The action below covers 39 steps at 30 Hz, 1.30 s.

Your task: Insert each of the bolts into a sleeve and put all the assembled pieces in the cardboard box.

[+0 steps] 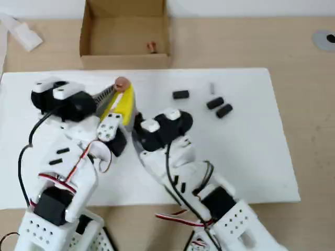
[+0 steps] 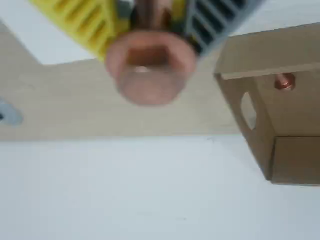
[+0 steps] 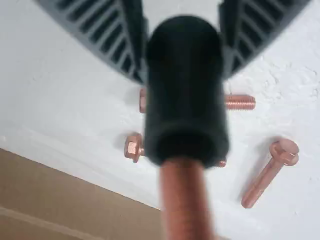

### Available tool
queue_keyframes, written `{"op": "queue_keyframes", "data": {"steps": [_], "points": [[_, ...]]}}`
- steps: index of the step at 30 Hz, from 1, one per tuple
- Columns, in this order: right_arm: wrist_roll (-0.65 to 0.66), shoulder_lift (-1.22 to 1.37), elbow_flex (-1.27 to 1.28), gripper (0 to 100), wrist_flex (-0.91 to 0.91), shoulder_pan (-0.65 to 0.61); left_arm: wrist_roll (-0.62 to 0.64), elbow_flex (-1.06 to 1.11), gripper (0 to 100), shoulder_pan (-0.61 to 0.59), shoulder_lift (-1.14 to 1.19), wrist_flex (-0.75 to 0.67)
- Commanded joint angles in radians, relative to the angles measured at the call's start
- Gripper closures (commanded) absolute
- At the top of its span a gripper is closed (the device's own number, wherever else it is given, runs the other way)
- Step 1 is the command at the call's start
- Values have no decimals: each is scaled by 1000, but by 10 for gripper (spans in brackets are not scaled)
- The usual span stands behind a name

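Note:
My left gripper (image 1: 121,90), with one yellow and one grey finger, is shut on a copper bolt (image 1: 122,83) just in front of the cardboard box (image 1: 89,36). In the left wrist view the bolt's head (image 2: 150,67) faces the camera between the fingers (image 2: 85,20). My right gripper (image 3: 182,30) is shut on a black sleeve (image 3: 185,95), and a copper shaft (image 3: 185,200) sticks out of the sleeve's near end. Three loose bolts (image 3: 270,172) lie on the white mat beneath it. One copper piece (image 1: 151,47) lies inside the box.
Three loose black sleeves (image 1: 180,94), (image 1: 214,103), (image 1: 224,110) lie on the white mat (image 1: 251,157) right of the arms. The right arm (image 1: 162,128) stands close beside the left gripper. A white object (image 1: 26,34) lies at the table's far left.

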Motion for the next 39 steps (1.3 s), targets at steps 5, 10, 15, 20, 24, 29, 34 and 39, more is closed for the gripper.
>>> {"op": "queue_keyframes", "data": {"steps": [5, 10, 15, 20, 24, 29, 34, 39], "points": [[-12, -19, -50, 990, -21, -16, 12, -23, 993, 11, 2, 9], [-11, -19, -48, 990, -25, -16, 12, -35, 993, 12, 2, 58], [-11, -19, -48, 990, -21, -16, 12, -31, 993, 12, 2, 58], [-9, -19, -48, 990, -21, -16, 11, -28, 990, 12, 2, 58], [-8, -19, -48, 990, -21, -16, 9, -17, 954, 40, 2, 75], [-8, -19, -47, 990, -21, -16, 9, -23, 933, 68, 2, 112], [-8, -18, -47, 990, -21, -16, 14, -23, 911, 66, -1, 115], [-8, -18, -47, 990, -21, -13, 49, -57, 883, 18, 1, 129]]}}
